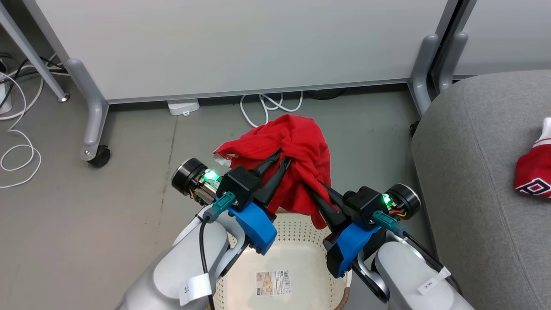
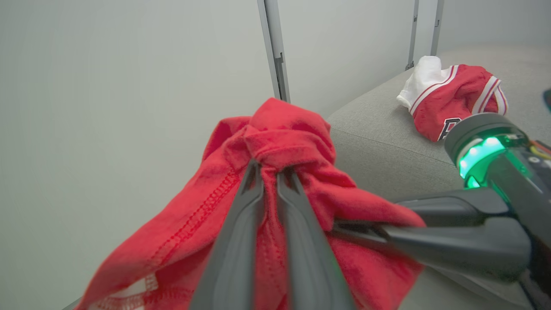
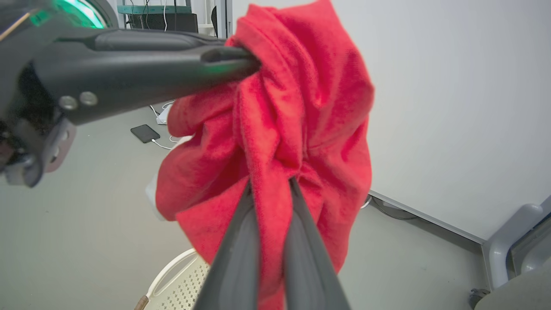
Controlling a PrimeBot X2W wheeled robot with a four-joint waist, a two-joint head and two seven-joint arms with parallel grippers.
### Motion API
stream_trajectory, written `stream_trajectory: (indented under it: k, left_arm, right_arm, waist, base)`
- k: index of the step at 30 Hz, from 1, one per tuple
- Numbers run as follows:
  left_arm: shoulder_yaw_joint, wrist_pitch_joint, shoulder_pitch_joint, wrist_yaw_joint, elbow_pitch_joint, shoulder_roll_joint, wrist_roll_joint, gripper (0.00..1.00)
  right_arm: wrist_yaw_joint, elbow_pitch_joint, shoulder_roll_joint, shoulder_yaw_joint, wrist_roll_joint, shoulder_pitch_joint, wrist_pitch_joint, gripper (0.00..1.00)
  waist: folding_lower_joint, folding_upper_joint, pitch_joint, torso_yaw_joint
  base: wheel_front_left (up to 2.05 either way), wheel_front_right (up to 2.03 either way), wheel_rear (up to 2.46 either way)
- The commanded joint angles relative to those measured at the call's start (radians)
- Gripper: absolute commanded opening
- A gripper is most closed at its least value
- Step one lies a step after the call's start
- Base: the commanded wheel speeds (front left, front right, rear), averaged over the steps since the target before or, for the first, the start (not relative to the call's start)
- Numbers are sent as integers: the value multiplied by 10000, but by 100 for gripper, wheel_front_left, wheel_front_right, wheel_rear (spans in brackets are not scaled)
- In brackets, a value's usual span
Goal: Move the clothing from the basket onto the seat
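Observation:
A plain red garment (image 1: pixel 301 163) hangs bunched in the air above the basket (image 1: pixel 297 241), a cream perforated tub with only a label on its floor. My left gripper (image 1: pixel 282 158) is shut on the cloth's upper folds, as the left wrist view (image 2: pixel 269 170) confirms. My right gripper (image 1: pixel 309 186) is shut on a lower fold from the right, and its wrist view (image 3: pixel 271 186) shows the cloth pinched between its fingers. A second red garment, a jersey (image 1: pixel 533 172) with white trim, lies on the grey seat (image 1: pixel 473 181) at the right.
White partition panels on grey legs with a castor (image 1: pixel 100 156) stand behind the basket. Loose white cables (image 1: pixel 17 142) and a power block (image 1: pixel 184 106) lie on the grey floor. A phone (image 3: pixel 144 133) rests on the floor. The seat's edge rises close to my right arm.

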Motion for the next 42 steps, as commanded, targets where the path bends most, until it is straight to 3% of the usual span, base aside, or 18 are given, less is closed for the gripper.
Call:
stream_trajectory:
  k: [1, 3, 4, 5, 23, 42]
  left_arm:
    - [64, -49, -124, -18, -29, 4, 7, 0]
    - [145, -49, -107, -7, -42, -8, -13, 0]
    - [201, -49, -68, 20, -39, -33, -51, 95]
    - [192, -48, -62, 19, -1, -33, 9, 100]
    - [395, -48, 125, -11, -79, -3, 288, 100]
    - [361, -48, 182, -23, -483, 156, 488, 100]
  right_arm:
    - [1, -68, 45, 8, 59, -120, -35, 0]
    - [1, -91, 47, -8, 76, -112, -35, 0]
    - [1, -100, 49, -10, 85, -111, -35, 0]
    - [1, -119, 45, -15, 99, -110, -35, 0]
    - [1, -363, 37, -219, 357, 13, -35, 0]
    - [1, -1378, -157, -2304, 1, 477, -36, 0]
  waist:
    - [-1, -1, 0, -9]
    - [-1, -1, -5, -16]
    - [-1, -1, -4, -21]
    - [-1, -1, -6, -24]
    - [-1, -1, 61, -238]
    - [-1, -1, 726, -2469]
  base:
    - [0, 0, 0]
    - [0, 0, 0]
    - [0, 0, 0]
    - [0, 0, 0]
    - [0, 0, 0]
    - [0, 0, 0]
